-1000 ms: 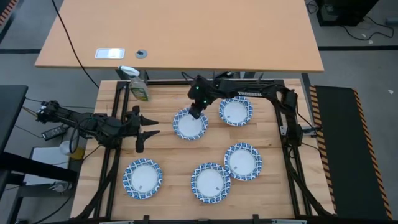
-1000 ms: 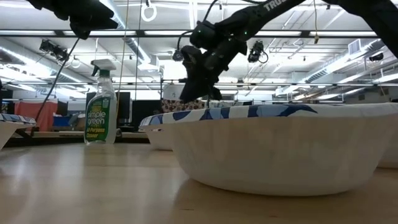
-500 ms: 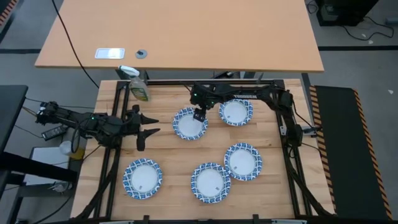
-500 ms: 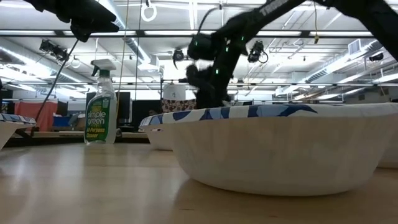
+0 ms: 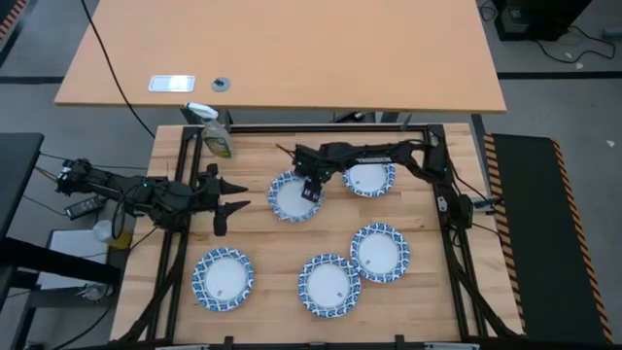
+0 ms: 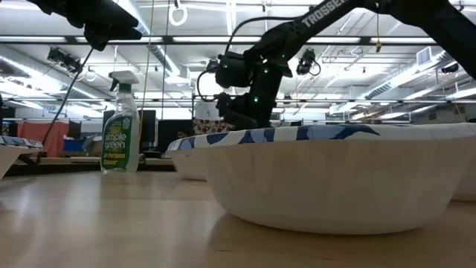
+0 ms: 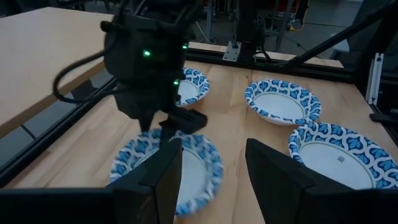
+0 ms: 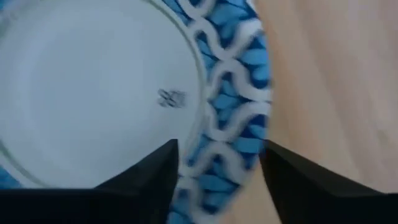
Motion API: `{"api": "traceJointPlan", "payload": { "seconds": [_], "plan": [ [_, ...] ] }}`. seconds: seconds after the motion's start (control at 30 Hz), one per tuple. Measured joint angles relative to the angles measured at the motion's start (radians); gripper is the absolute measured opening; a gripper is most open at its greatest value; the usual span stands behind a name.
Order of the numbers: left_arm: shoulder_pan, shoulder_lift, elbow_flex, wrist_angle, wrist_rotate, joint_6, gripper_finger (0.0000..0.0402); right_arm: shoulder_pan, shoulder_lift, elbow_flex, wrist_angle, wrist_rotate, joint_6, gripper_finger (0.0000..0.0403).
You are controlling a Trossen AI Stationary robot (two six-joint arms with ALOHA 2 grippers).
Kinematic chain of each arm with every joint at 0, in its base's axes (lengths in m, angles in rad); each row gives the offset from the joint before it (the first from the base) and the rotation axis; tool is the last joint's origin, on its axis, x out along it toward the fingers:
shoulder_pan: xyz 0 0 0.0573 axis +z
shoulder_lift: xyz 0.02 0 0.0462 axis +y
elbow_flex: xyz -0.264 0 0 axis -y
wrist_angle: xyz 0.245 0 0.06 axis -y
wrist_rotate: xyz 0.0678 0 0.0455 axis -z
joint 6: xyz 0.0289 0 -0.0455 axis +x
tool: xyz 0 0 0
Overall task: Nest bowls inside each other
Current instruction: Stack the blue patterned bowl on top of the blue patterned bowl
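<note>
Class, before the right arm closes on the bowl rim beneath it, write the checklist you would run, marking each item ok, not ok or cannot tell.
1. Right gripper open: ok, fingers spread.
2. Rim between its fingers: ok, the upper-centre bowl's patterned edge lies in the gap in the right wrist view.
3. Fingers low enough to grip: cannot tell.
4. Neighbouring bowl clear of the grasp: ok, apart.
5. Left gripper out of the way: ok, open, waiting left of that bowl.
6. Spray bottle clear: ok, at the back edge.

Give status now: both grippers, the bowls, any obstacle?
Right gripper open, straddling rim of centre bowl. Left gripper open, waiting left of it. Five bowls visible, spread apart. Nothing blocking.
</note>
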Motion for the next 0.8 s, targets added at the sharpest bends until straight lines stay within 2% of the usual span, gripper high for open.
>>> {"api": "traceJointPlan", "payload": {
  "seconds": [0.2, 0.37, 0.53, 0.8],
  "plan": [
    [0.0, 0.0, 0.0, -0.001, 0.0, 0.0, 0.0181, 0.023, 0.009, 0.0, 0.004, -0.043, -0.001, 0.0128],
    [0.0, 0.0, 0.0, -0.005, 0.0, 0.001, 0.0181, 0.043, 0.004, 0.001, 0.024, -0.145, 0.054, 0.0065],
    [0.0, 0.0, 0.0, -0.005, 0.0, 0.001, 0.0181, 0.054, 0.004, 0.001, 0.078, -0.227, 0.11, 0.0043],
    [0.0, 0.0, 0.0, -0.006, 0.0, 0.0, 0.0181, 0.059, 0.004, 0.057, 0.083, -0.331, 0.168, 0.0042]
  ]
}}
